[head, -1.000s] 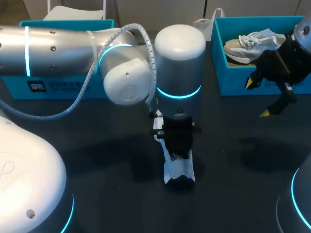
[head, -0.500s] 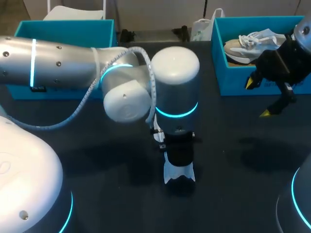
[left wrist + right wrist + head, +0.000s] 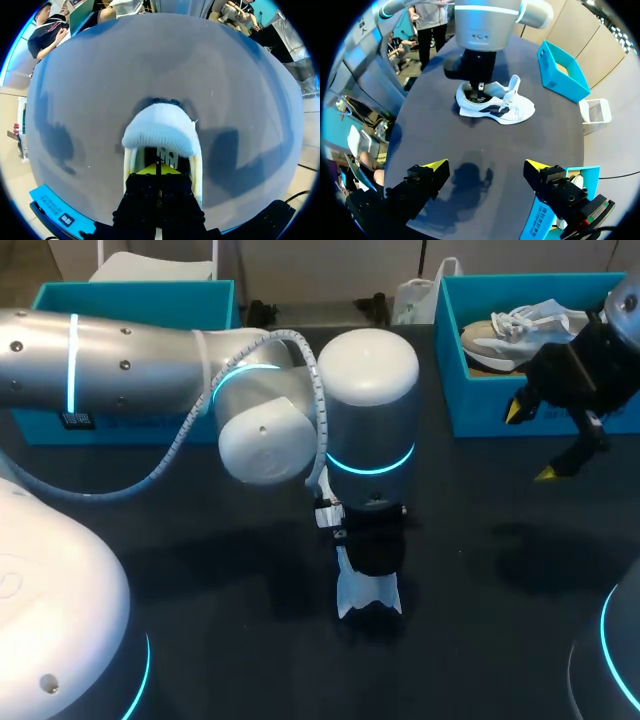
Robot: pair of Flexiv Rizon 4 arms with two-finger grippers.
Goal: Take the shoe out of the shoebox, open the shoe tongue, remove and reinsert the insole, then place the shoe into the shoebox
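My left claw point(image 3: 157, 169) has its tips together, down inside the heel opening of the shoe point(image 3: 160, 131); whether the insole is pinched between them I cannot tell. Over the last second its wrist has sunk a little, hiding more of the shoe, which lies unmoved mid-tabletop point(image 3: 240, 90). I judge the insole step is underway. My right claw point(image 3: 485, 165), tips apart and empty, has stayed beside the shoebox point(image 3: 480, 400).

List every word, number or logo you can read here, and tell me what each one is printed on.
Nothing is legible.
Left shoebox: dark label with dark print beside it, too small to read.
Right shoebox: dark print on its side, blurred.
Shoe: white marking inside it, unreadable.
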